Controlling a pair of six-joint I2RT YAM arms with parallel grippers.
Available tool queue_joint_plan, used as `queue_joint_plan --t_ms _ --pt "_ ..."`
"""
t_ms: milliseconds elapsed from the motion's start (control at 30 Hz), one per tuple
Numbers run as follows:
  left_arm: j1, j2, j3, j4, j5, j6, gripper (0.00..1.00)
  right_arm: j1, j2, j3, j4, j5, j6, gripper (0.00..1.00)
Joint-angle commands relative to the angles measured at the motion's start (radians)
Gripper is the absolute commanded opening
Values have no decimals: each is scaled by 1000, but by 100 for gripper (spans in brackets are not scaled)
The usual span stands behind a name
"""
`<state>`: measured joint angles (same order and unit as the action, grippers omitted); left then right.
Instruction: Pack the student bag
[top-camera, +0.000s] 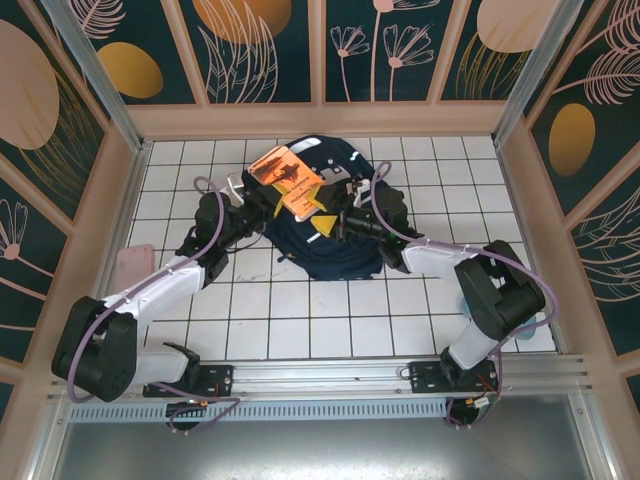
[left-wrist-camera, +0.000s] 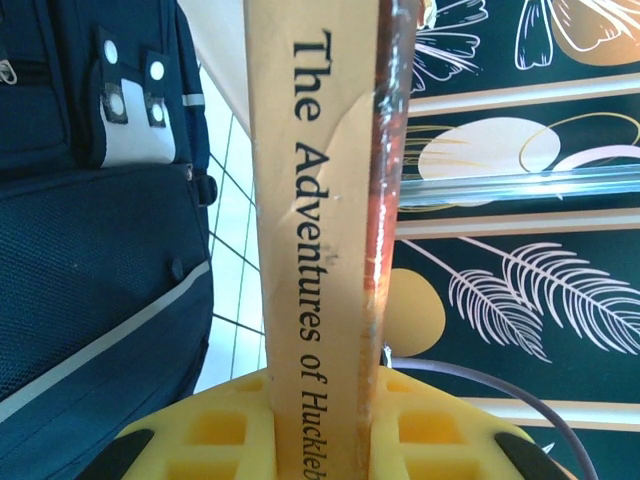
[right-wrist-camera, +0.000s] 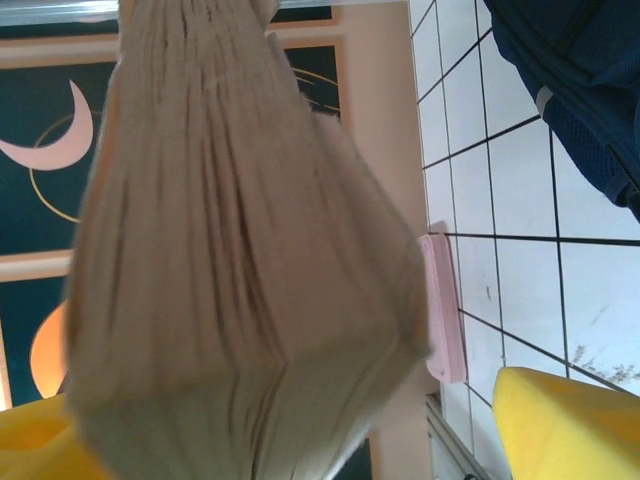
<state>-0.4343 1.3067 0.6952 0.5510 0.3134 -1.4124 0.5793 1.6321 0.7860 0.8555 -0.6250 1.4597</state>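
Top external view sets the white tiled table (top-camera: 300, 330) as the ground for everything. The student bag, a large navy-blue fabric backpack with a thin white stripe (top-camera: 340, 250), lies on the table's far middle, between the two arms. The left wrist view shows its striped side (left-wrist-camera: 90, 300) just beside the book.

An orange-covered paperback book with a tan spine (top-camera: 285, 175) is held tilted above the bag's top end and is not inside it. The left gripper (left-wrist-camera: 320, 430) is clamped on the spine (left-wrist-camera: 320, 250), and the right gripper (right-wrist-camera: 290, 440) is open around the fanned page edges (right-wrist-camera: 240, 280).

A flat pink rectangular object (top-camera: 131, 265) lies near the table's left edge, well apart from the bag.

Packing looks barely begun: the book has yet to go in, the pink object probably follows, and the bag's opening cannot be made out.
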Motion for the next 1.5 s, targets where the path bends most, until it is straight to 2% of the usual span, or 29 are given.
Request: queue_joint_plan --t_ms 0,133,267,367,500,600,667,700,767,833,933,1033,1167,1333,1467 --pt "-7 0 1 119 18 -31 8 6 18 26 143 25 65 77" --pt "-7 2 -3 115 11 -46 7 6 18 18 167 50 83 66" --pt "-7 4 -4 106 2 -54 8 6 3 10 168 68 77 49" --pt "-7 4 -4 93 2 -59 10 5 -16 -3 191 69 68 40" --pt "-7 3 8 54 -2 -43 21 6 -61 -16 135 100 24 27" --pt "-7 -4 27 -16 -13 -11 42 1 -102 0 28 123 -42 17" --pt "-7 -11 52 -100 -30 38 64 -5 -140 16 -59 126 -108 15" --pt "-7 -11 69 -148 -38 73 71 -10 -158 22 -102 131 -142 14" --pt "-10 -11 115 -270 -61 169 80 -26 -208 42 -234 150 -230 13" --pt "-19 -8 151 -363 -78 252 85 -26 -257 62 -362 179 -321 13" --pt "-51 0 203 -493 -109 380 86 -94 -331 86 -588 228 -437 12" --pt "-114 22 258 -606 -196 497 87 -160 -401 97 -771 244 -518 13" --pt "-184 81 310 -689 -259 558 87 -271 -493 90 -956 255 -608 13" --pt "-274 182 389 -754 -350 589 86 -402 -552 74 -1108 254 -677 13" --pt "-352 304 506 -842 -416 645 85 -487 -582 37 -1137 230 -692 13"
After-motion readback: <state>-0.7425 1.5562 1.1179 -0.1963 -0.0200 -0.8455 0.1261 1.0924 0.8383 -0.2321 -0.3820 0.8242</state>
